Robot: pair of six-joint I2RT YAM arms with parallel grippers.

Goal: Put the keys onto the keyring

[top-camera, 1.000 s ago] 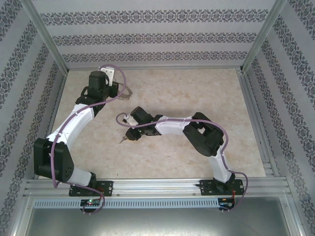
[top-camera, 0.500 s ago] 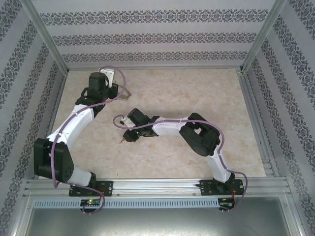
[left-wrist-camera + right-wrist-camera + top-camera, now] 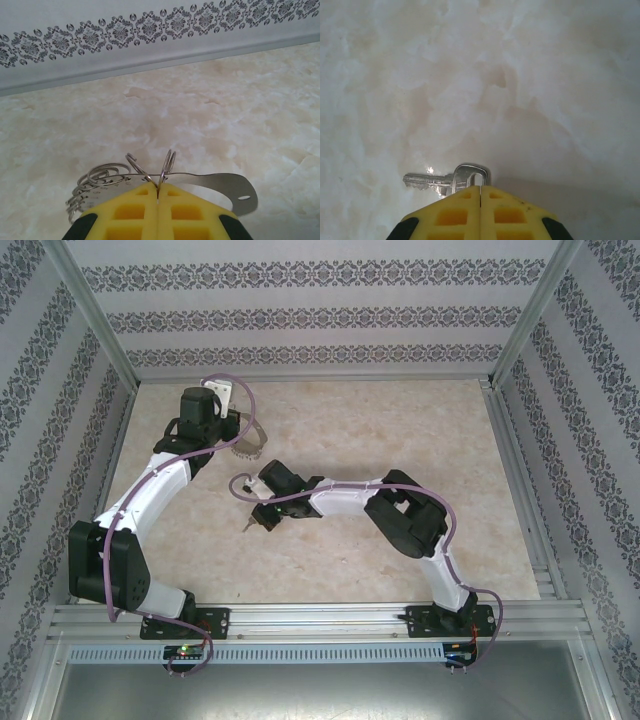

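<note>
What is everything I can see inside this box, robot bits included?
key: one, silver, at the tips of the right gripper, head partly hidden behind the pads
keyring: one, flat silver metal loop with small rings through holes along its edge, pinched in the left gripper, far left of the table
table: one, beige marble pattern, under everything
walls: three, white with grey floral bands, around the table
frame rails: several, silver, at the near edge and the corners
cables: two, purple, one along each arm
arms: two, white and black, bolted at the near edge
left gripper: one, yellow pads, shut on the keyring
right gripper: one, yellow pads, shut
</note>
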